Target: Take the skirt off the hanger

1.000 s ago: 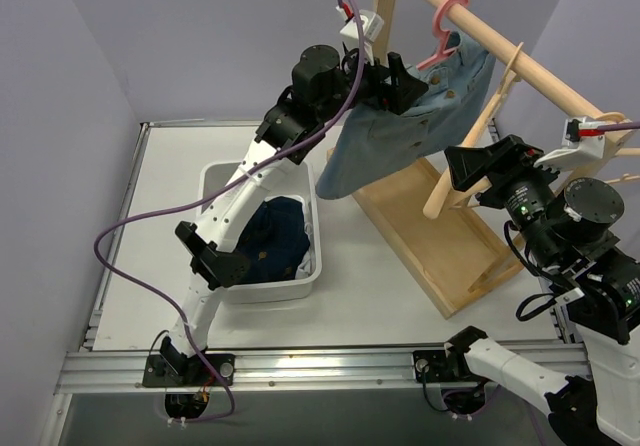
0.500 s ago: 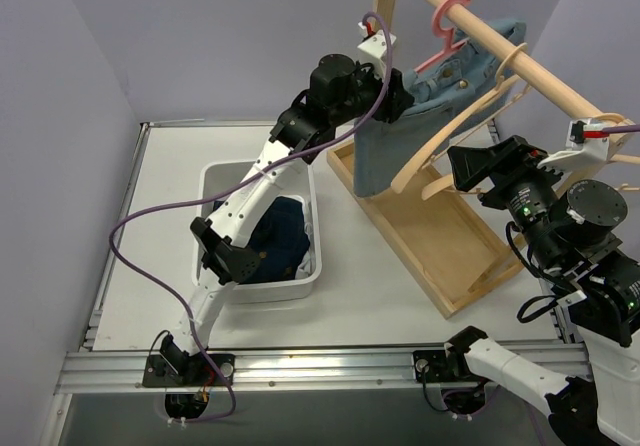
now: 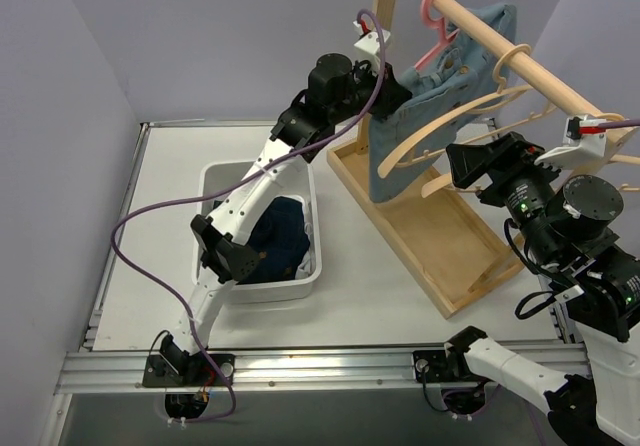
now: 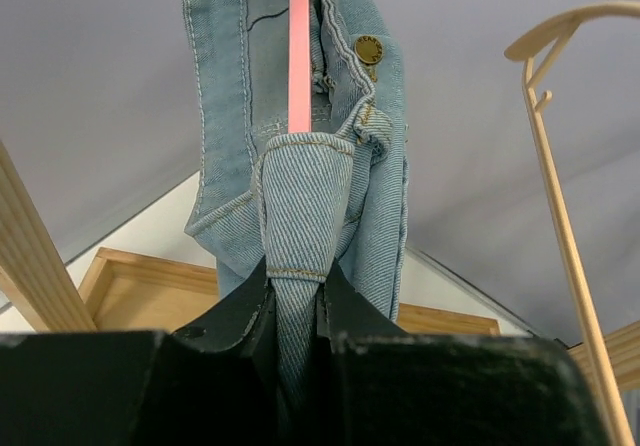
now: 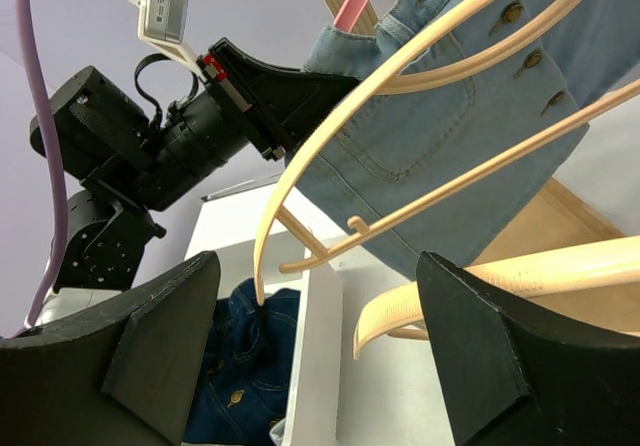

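Left wrist view shows left fingers (image 4: 232,311) pinching a fold of the denim skirt (image 4: 300,216); right fingers (image 5: 160,316) stand wide.

The left gripper (image 4: 297,286) was open 1 second before; its jaws then came together and pinched a fold of the skirt (image 3: 390,141) at the waistband. The left arm moved down a little. The skirt had been pulled out to the left with its hem flared toward the white bin (image 3: 225,181); it swung back and hung nearly straight down. The pink hanger (image 4: 298,46) shifted along the rail. The wooden hangers (image 5: 560,266) swung across the front of the skirt.
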Controlling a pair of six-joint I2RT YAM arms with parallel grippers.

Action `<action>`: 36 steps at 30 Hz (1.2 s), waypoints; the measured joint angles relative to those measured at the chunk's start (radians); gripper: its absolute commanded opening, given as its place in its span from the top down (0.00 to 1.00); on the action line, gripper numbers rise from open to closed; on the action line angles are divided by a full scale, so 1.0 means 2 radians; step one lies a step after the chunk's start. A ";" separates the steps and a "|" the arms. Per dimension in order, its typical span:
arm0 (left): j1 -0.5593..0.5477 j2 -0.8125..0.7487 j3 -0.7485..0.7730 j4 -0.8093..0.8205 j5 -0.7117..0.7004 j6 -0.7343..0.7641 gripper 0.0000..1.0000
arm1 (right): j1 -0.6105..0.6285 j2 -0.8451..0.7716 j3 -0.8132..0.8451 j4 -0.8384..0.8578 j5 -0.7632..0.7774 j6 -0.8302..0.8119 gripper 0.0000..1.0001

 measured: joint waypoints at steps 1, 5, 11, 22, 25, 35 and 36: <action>0.004 -0.002 -0.005 0.006 0.004 -0.009 0.98 | 0.000 0.001 0.002 0.000 0.001 -0.001 0.25; 0.022 -0.022 -0.045 0.030 0.023 -0.035 0.98 | 0.000 0.001 0.004 -0.001 0.005 -0.002 0.25; 0.034 -0.046 -0.066 0.046 0.052 -0.060 0.98 | 0.000 0.001 0.004 -0.003 0.006 -0.003 0.25; 0.040 -0.084 -0.084 0.050 0.095 -0.085 0.98 | 0.000 0.015 0.011 -0.011 0.005 -0.014 0.23; 0.041 -0.114 -0.119 0.031 0.104 -0.079 0.98 | 0.000 0.030 0.014 -0.011 0.002 -0.022 0.23; 0.042 -0.249 -0.275 -0.047 0.116 -0.014 0.98 | 0.000 0.085 0.014 0.006 -0.052 -0.057 0.25; 0.042 -0.258 -0.284 -0.058 0.114 -0.009 0.98 | 0.000 0.091 0.014 0.011 -0.060 -0.060 0.25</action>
